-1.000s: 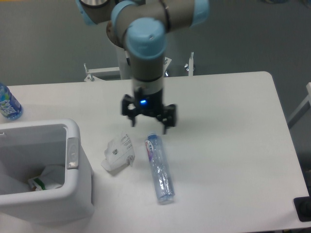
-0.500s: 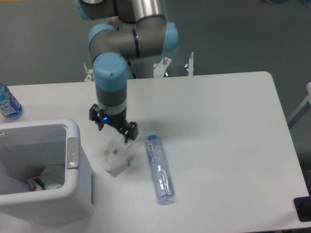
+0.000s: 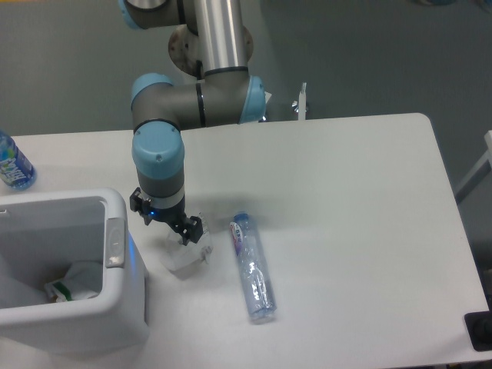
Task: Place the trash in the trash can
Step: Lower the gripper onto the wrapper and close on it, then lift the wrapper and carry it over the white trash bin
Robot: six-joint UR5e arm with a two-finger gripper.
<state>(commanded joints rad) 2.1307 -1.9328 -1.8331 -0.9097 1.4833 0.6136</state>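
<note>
At the far left edge of the frame stood an upright blue-labelled water bottle (image 3: 12,164), well apart from the work. Below it, in the lower left, sat the trash can (image 3: 115,307), its mouth open upward so that things could be dropped in; some crumpled rubbish lay inside already. Just right of the can's grey tab, the gripper (image 3: 167,224) hung low over the crumpled wrapper (image 3: 184,257), with its fingers spread to either side of the wrapper's upper part, seemingly lined up for a pinch. Whether the fingers had touched the plastic was hard to tell, since the wrist hid the contact. The wrapper lay on the table (image 3: 354,231), close beside the can. Right of it, near the frame's centre, the flattened bottle (image 3: 251,267) lay lengthwise, untouched.
</note>
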